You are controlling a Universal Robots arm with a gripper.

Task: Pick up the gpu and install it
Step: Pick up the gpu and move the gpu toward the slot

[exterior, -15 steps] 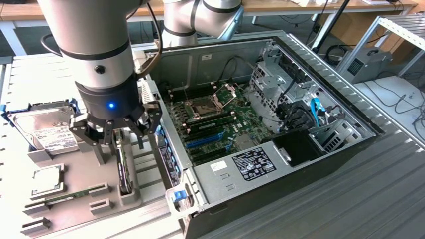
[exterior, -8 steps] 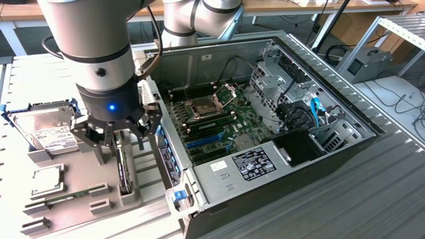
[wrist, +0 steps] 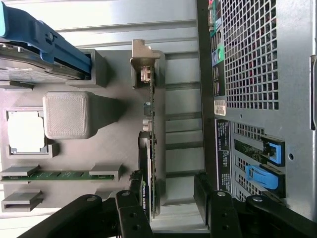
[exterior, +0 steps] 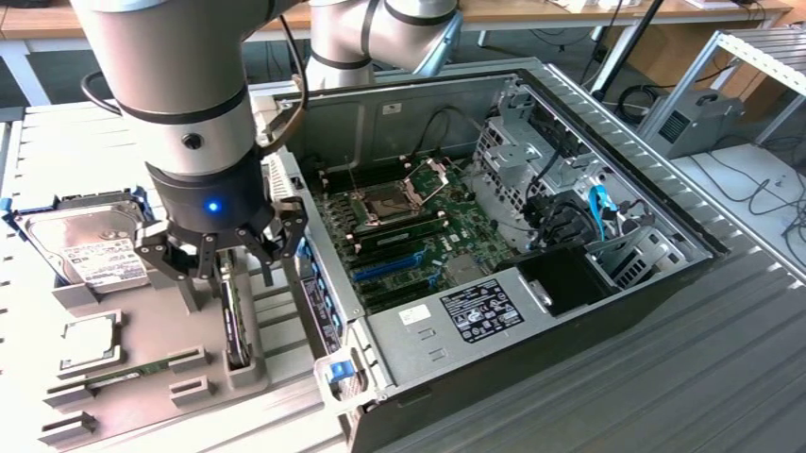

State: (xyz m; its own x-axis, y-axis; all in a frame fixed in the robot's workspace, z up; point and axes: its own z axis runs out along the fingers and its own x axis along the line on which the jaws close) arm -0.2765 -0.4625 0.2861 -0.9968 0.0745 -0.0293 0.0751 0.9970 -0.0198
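The hand [exterior: 230, 283] [wrist: 168, 196] is fully released: its jaws are spread wide and grip nothing. It hangs directly over the graphics card, with one finger [wrist: 132, 206] just beside the fan face and the other well off the bare face. Contact between the nearer finger and the card cannot be confirmed.

Note the following items, largest first.

1. Computer case [exterior: 365, 123]. It lies on its side next to the hand with the cover off. The main board [exterior: 403, 236] therefore faces upward, and this most likely allows a card to be lowered in from above.

2. Holder tray [exterior: 245, 373] [wrist: 114, 114]. It sits under the hand, a short way from the case wall. Its moulded pockets appear designed to keep each part in a fixed, known position.

3. Hard drive [exterior: 89, 241] [wrist: 29, 59]. It leans in its pocket on the side of the hand away from the case.

4. Graphics card [exterior: 234, 316] [wrist: 151, 148]. It stands on its long edge in a narrow slot directly below the hand and between the fingers. It has not been lifted. The upright pose leaves both flat faces free, probably so the jaws can close across its thickness.

5. Processor [exterior: 89, 344] [wrist: 25, 131]. It lies flat in a square recess beyond the card, away from the case.

6. Memory stick [exterior: 126, 373] [wrist: 59, 175]. It rests in a long groove near the processor.
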